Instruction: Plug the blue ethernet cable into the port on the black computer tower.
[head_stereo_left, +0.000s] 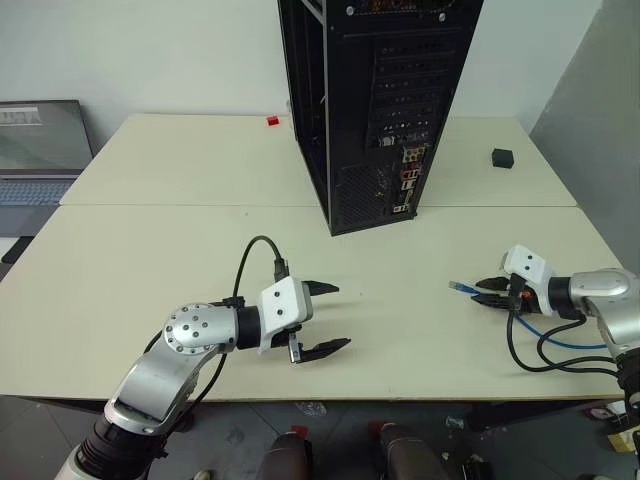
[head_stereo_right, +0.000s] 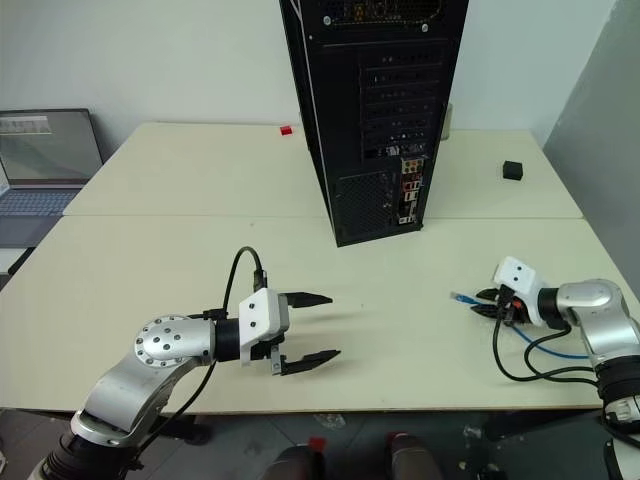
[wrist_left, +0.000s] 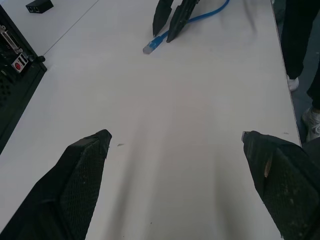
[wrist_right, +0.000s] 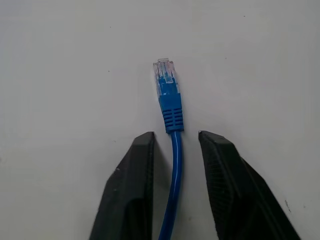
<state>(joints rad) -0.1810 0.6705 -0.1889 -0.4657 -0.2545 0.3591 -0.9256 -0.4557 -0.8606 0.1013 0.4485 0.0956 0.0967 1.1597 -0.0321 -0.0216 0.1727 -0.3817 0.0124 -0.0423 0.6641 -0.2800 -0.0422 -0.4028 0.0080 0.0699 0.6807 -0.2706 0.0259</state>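
Upright at the far middle of the pale table (head_stereo_left: 150, 260): black computer tower (head_stereo_left: 390, 100), rear panel with slot covers, mesh grille and small coloured sockets facing the near edge.

In front of the tower and off to its right, well apart from it: blue cable (wrist_right: 170, 107), flat on the table top. Clear plug and ribbed blue boot pointing roughly across toward the space in front of the tower; the rest of the cord trailing away to the right, toward the near edge. Not plugged into any socket.

Right claw (head_stereo_left: 477, 291) low over the table at that same spot, to the right of the tower's front. Narrow — two black fingers (wrist_right: 132, 185) straddling the cord just behind the boot, a slight gap visible on each side at the tips, plug sticking out past them. Cannot tell whether the cord is pinched farther back.

Left claw (head_stereo_left: 340, 316) in front of the tower and a little to its left, nearer the near edge, pointing right. Spread wide, holding nothing, bare table between the fingers (wrist_left: 82, 175).

Far to the left of the tower: open laptop (head_stereo_left: 40, 150). Behind and left of the tower, a small red piece (head_stereo_left: 272, 121); to its right, a small black box (head_stereo_left: 502, 157).
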